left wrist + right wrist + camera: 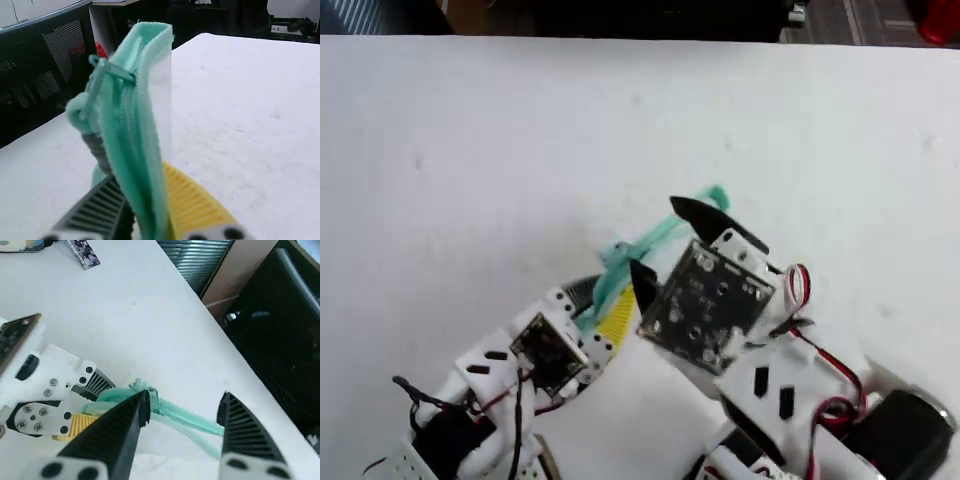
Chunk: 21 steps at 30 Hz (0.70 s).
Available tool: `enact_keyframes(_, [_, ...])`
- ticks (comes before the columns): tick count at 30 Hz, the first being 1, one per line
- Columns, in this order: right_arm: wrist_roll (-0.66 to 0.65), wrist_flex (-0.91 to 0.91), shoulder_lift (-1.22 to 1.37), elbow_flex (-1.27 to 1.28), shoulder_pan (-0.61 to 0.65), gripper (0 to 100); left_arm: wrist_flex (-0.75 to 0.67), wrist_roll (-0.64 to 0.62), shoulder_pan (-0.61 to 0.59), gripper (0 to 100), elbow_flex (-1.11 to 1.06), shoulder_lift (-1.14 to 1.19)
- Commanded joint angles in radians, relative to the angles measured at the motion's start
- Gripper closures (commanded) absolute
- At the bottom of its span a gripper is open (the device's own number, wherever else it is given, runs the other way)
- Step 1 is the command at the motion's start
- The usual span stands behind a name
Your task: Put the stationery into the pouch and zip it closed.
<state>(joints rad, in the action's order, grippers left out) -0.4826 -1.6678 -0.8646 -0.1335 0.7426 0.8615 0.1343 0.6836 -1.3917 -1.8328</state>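
My left claw (145,215) is pinching one end of the pouch (140,125) between its grey and yellow fingers, so the pouch stands up edgewise from the grip. In the high view the pouch (655,240) runs as a thin green strip from just below the middle of the frame up toward the right, above the white counter (520,150). My right claw (653,235) is spread wide, one black finger on each side of that strip, not touching it as far as I can see.

The pouch looks light and floppy: soft green edging, a clear panel, a zip along the top. It will sag and twist if held at one end only, so I judge the firm hold belongs on the stitched edge beside the zip. The zip pull (102,72) is small and loose and sits nearer my left claw's grip than the free end; it wants a narrow pinch at its tab, with my left claw bracing against the pull. Whether the stationery is inside I cannot tell.
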Motion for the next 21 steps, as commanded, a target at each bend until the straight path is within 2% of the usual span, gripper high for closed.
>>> enact_keyframes(1, [0.046, -0.001, 0.004, 0.083, -0.116, 78.3, 0.000, 0.003, -0.002, 87, 0.000, 0.008])
enact_keyframes(3, [0.071, 0.042, 0.002, 0.160, -0.213, 78.3, 0.021, 0.002, -0.002, 84, 0.005, 0.008])
enact_keyframes(9, [0.203, 0.211, 0.002, 0.376, -0.420, 78.3, 0.018, 0.003, -0.004, 85, 0.002, 0.008])
enact_keyframes(13, [0.236, 0.272, 0.002, 0.443, -0.467, 78.3, 0.017, 0.006, -0.004, 85, 0.002, 0.008])
enact_keyframes(21, [0.236, 0.272, 0.002, 0.442, -0.461, 78.3, 0.017, 0.009, -0.002, 85, 0.002, 0.008])
